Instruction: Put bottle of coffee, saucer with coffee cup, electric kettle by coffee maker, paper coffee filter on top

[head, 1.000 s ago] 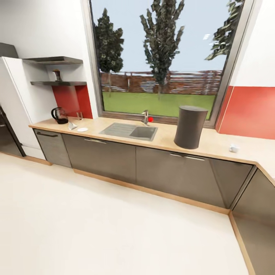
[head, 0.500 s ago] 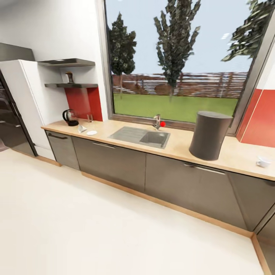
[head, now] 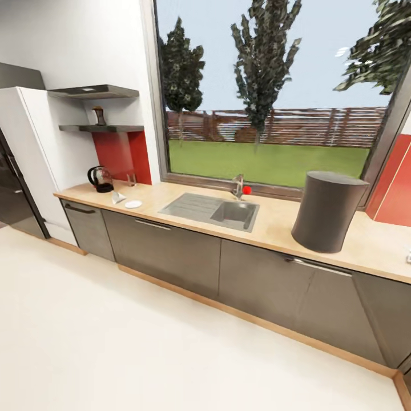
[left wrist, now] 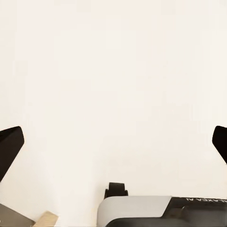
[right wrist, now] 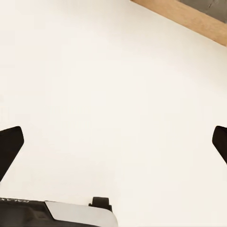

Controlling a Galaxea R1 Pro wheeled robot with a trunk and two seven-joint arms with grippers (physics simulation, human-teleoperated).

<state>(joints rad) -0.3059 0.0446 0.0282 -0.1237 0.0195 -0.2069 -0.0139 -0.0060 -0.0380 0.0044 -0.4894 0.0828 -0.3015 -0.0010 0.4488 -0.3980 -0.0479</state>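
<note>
Here, a long kitchen countertop [head: 274, 220] of light wood look is seen over grey cabinet fronts, with an inset grey sink [head: 211, 209] below a large window. A wide pale floor [head: 142, 342] lies open in front of the cabinets. The coffee maker [head: 328, 211], a tall dark-grey cylinder, stands toward the countertop's right end. At the left end, the electric kettle [head: 101, 178] is set near the back edge, with the paper coffee filter [head: 117, 197] and the saucer [head: 133, 204] just beside each other nearer the front edge. The bottle of coffee [head: 99, 116] stands on the kitchen shelf [head: 94, 129] above. The left gripper [left wrist: 113, 142] and right gripper [right wrist: 113, 142] are both spread wide and empty over the floor.
</note>
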